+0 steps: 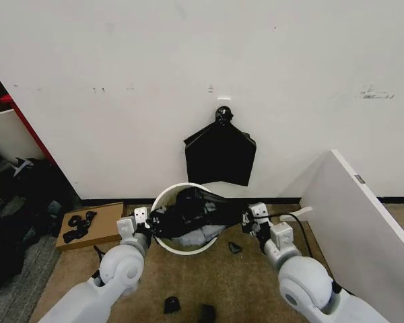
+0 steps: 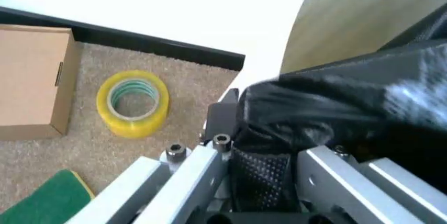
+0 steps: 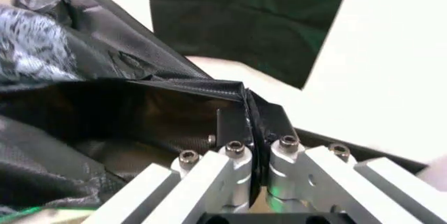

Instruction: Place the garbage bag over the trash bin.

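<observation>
The trash bin, a round cream-white bucket, stands on the carpet against the wall. The garbage bag, thin, glossy and black, is stretched over the bin's mouth between both grippers. My left gripper is at the bin's left rim, shut on the bag's edge. Up close, its fingers pinch the crinkled garbage bag. My right gripper is just beyond the right rim, also shut on the bag. In the right wrist view the right gripper clamps a folded edge of the garbage bag.
A flat black bundle hangs on the wall above the bin. A cardboard box lies to the left, with a yellow tape roll beside it. A white panel stands on the right. Black scraps lie on the carpet.
</observation>
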Robot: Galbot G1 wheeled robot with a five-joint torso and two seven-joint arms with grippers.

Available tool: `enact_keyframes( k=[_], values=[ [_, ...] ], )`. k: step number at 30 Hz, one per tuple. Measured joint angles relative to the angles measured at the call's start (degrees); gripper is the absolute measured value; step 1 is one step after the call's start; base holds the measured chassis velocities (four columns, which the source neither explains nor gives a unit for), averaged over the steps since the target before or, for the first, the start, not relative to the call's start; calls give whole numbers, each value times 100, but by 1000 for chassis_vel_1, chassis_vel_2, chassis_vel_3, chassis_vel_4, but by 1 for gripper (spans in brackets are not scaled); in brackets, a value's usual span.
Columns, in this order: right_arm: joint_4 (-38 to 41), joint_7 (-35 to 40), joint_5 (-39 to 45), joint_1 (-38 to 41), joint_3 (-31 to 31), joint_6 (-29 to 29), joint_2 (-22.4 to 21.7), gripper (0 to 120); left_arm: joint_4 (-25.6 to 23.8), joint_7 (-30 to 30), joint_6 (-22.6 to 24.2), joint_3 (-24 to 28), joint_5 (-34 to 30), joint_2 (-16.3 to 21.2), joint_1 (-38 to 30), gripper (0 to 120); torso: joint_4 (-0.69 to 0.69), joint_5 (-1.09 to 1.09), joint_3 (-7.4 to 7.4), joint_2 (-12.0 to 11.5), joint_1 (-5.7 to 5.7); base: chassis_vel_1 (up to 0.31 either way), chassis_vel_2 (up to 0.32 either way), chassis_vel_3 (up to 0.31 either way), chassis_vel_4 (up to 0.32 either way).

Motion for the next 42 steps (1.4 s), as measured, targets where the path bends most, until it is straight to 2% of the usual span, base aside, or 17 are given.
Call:
enact_keyframes(
  k=[6, 10, 11, 12, 15, 17, 21, 23, 24, 25, 26, 28, 33, 37, 42],
  values=[
    [72, -71, -206, -291, 151, 133, 5, 0, -151, 8, 1, -37, 81, 24, 205, 2, 1, 0, 0, 0, 0, 0, 0, 0, 0],
    [251, -604, -813, -623, 202, 595, -68, 1, -313, 19, 19, -37, 152, 59, 357, 2, 2, 0, 0, 0, 0, 0, 0, 0, 0],
    [318, -815, -1097, -760, 229, 838, -99, 7, -359, 18, 32, -37, 157, 64, 389, 2, 1, 0, 0, 0, 0, 0, 0, 0, 0],
    [318, -815, -1097, -760, 229, 838, -99, 7, -359, 18, 32, -37, 157, 64, 389, 2, 1, 0, 0, 0, 0, 0, 0, 0, 0],
    [439, -1151, -1704, -1036, 366, 1222, -167, 18, -429, -1, 49, -36, 160, 74, 416, 2, 1, 0, 0, 0, 0, 0, 0, 0, 0],
    [464, -1392, -2119, -1210, 613, 1492, -232, 27, -458, -5, 80, -36, 158, 97, 414, 2, 1, 0, 0, 0, 0, 0, 0, 0, 0],
    [572, -1627, -2248, -1406, 975, 1759, -366, 38, -461, -11, 106, -36, 128, 108, 369, 2, 2, 1, 0, 0, 0, 0, 0, 0, 0],
    [632, -1843, -2301, -1583, 1246, 1996, -467, 48, -460, -38, 139, -36, 55, 108, 310, 2, 2, 1, 0, 0, 0, 0, 0, 0, 0],
    [635, -1869, -2314, -1606, 1275, 2027, -477, 48, -459, -44, 145, -36, 44, 107, 304, 2, 2, 1, 0, 0, 0, 0, 0, 0, 0],
    [668, -2107, -2561, -1801, 1506, 2365, -569, 56, -459, -94, 190, -35, -37, 104, 258, 2, 0, 1, 1, 0, 0, 0, 0, 0, 0],
    [668, -2107, -2561, -1801, 1506, 2365, -569, 56, -459, -94, 190, -35, -37, 104, 258, 2, 0, 1, 1, 0, 0, 0, 0, 0, 0],
    [758, -2347, -2975, -1972, 1606, 2645, -669, 67, -472, -121, 231, -17, -83, 108, 221, 2, 0, 0, 1, 0, 0, 0, 0, 0, 0],
    [790, -2656, -3929, -1915, 1351, 2975, -812, 81, -534, -164, 342, 50, -141, 120, 183, 2, -1, 0, 0, 0, 0, 0, 0, 0, 0],
    [513, -2906, -4924, -1153, 702, 3082, -1048, 98, -644, -277, 515, 87, -210, 160, 200, 2, 3, 1, 1, 0, 0, 0, 0, 0, 0],
    [333, -3425, -5271, -457, 292, 3107, -1197, 100, -775, -322, 554, 97, -258, 189, 245, 2, 2, 0, 1, -1, 0, 0, 0, 0, 0]
  ],
)
